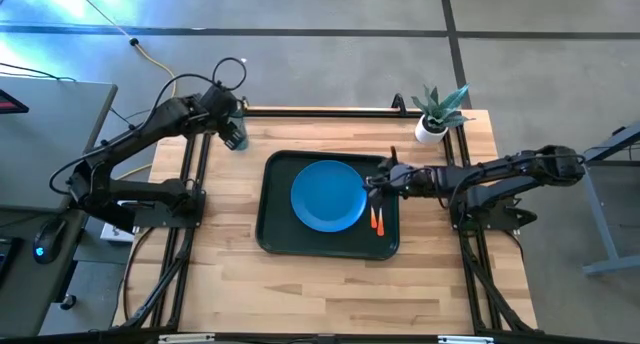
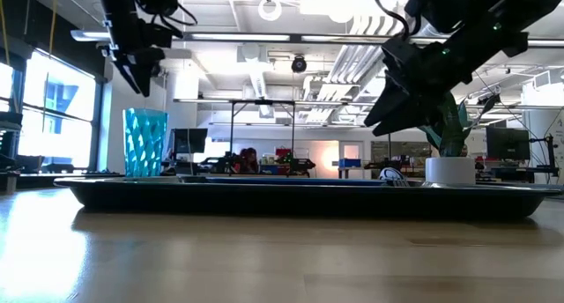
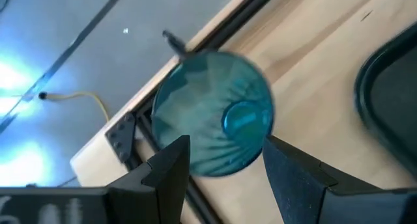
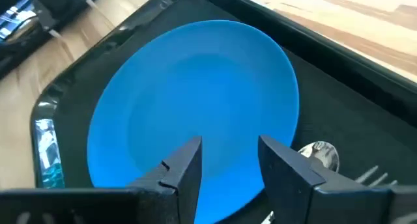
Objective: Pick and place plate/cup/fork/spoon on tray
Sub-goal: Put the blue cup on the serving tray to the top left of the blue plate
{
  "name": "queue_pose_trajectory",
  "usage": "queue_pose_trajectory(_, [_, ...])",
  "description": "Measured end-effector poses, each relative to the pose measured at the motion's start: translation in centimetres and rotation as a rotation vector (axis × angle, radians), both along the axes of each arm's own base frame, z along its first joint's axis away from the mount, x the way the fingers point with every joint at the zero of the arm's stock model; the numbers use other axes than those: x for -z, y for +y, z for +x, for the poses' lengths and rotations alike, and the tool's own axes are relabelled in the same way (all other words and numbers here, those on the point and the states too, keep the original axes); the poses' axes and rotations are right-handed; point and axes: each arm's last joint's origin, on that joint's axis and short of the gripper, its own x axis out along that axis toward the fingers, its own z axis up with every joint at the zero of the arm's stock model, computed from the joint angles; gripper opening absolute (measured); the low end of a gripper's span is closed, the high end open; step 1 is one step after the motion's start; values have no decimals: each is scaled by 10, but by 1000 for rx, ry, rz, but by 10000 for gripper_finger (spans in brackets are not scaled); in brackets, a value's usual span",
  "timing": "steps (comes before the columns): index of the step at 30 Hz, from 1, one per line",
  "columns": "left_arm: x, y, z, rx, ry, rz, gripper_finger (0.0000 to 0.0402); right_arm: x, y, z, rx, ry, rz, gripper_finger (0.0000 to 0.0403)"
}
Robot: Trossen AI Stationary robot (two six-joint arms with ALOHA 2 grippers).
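With the left gripper [image 3: 221,165] spread open and empty above the cup [image 3: 214,113] at the table's far left, lower straight, centre, then close.

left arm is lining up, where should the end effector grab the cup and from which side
Grip the cup across its side wall just under the rim, coming straight down from above. It stands upright on the table outside the tray, and the left end effector, open, already hangs over it, fingers still above its round, tapered body.
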Motion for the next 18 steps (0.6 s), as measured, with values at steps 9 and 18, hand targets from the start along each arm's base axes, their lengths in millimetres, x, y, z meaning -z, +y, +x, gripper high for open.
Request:
queue_pose_trajectory(9, [11,0,2,25,-34,-42,184,0,1,0,-4,11,-22,142])
queue_pose_trajectory(18, [31,2,3,35,-52,-63,183,0,14,0,-79,-9,73,142])
